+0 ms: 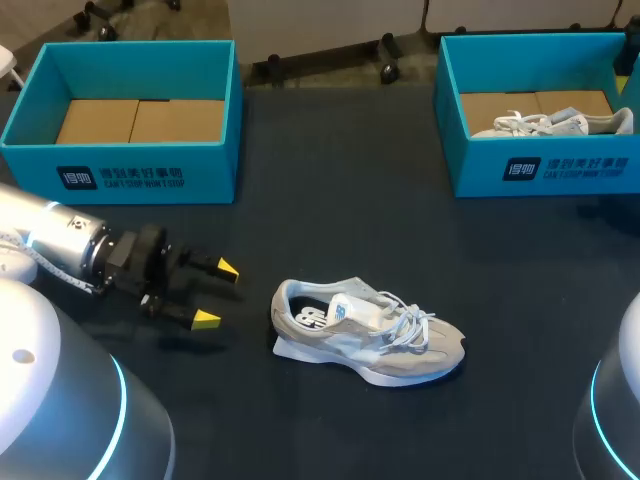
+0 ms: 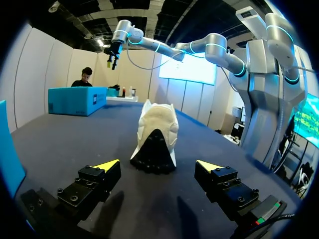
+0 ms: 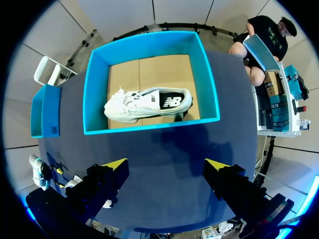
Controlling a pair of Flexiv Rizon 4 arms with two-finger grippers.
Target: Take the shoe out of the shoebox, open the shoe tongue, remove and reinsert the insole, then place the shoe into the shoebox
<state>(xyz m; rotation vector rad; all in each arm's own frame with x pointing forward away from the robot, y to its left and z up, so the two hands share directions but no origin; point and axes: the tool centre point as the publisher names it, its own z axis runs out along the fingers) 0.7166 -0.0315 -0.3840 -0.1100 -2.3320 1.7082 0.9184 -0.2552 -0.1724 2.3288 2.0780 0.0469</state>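
A grey and white shoe (image 1: 368, 332) lies on its sole on the dark table, toe to the right and heel towards my left gripper (image 1: 217, 293). That gripper is open, low over the table, a short way left of the heel. In the left wrist view the shoe's heel (image 2: 157, 134) stands just ahead of the open left gripper (image 2: 158, 165), outside its fingers. A second white shoe (image 1: 555, 124) lies in the right blue shoebox (image 1: 540, 165). My right gripper (image 3: 166, 164) hangs open high above that shoebox (image 3: 94, 94) and its shoe (image 3: 149, 104), holding nothing.
An empty blue shoebox (image 1: 130, 170) with a cardboard floor stands at the back left. My right arm (image 2: 164, 47) reaches high over the table. Open table lies around the shoe and between the two boxes.
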